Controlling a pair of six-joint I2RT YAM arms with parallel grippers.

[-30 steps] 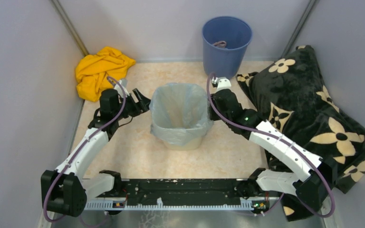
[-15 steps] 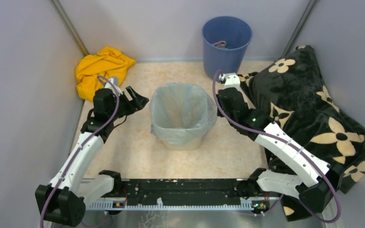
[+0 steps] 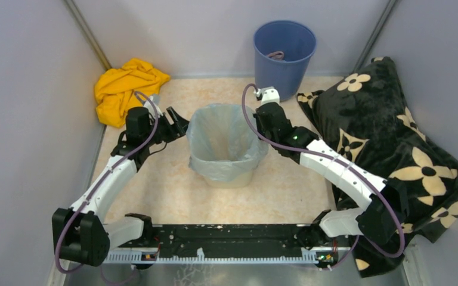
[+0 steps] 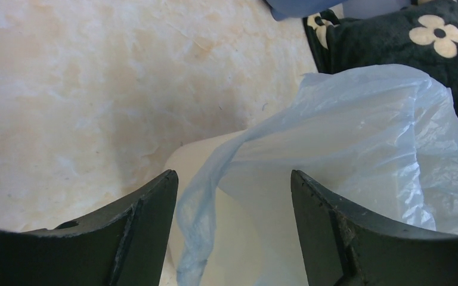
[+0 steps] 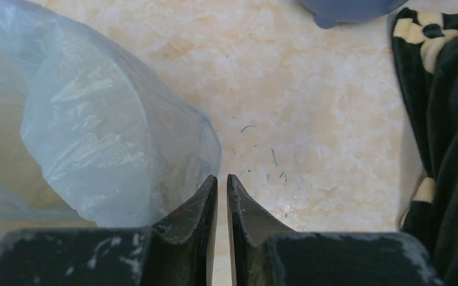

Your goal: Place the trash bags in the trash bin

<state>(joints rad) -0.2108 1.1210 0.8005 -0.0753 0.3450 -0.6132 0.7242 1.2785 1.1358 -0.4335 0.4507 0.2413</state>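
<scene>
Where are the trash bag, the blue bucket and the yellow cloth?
trash bag (image 3: 222,168): top view, its crinkled near-side fold.
blue bucket (image 3: 283,72): top view, front outer wall.
yellow cloth (image 3: 124,89): top view, middle of the heap.

The thin, translucent pale-blue plastic bag (image 3: 223,137) looks crinkly and faintly glossy over the smooth, matt cream plastic bin (image 3: 235,183). The beige marbled bench (image 3: 286,185) is smooth; the crumpled yellow cloth (image 3: 125,86) matt — the black flowered blanket (image 3: 393,137) plush. The right end effector (image 5: 222,177) is scuffed matt black.
</scene>
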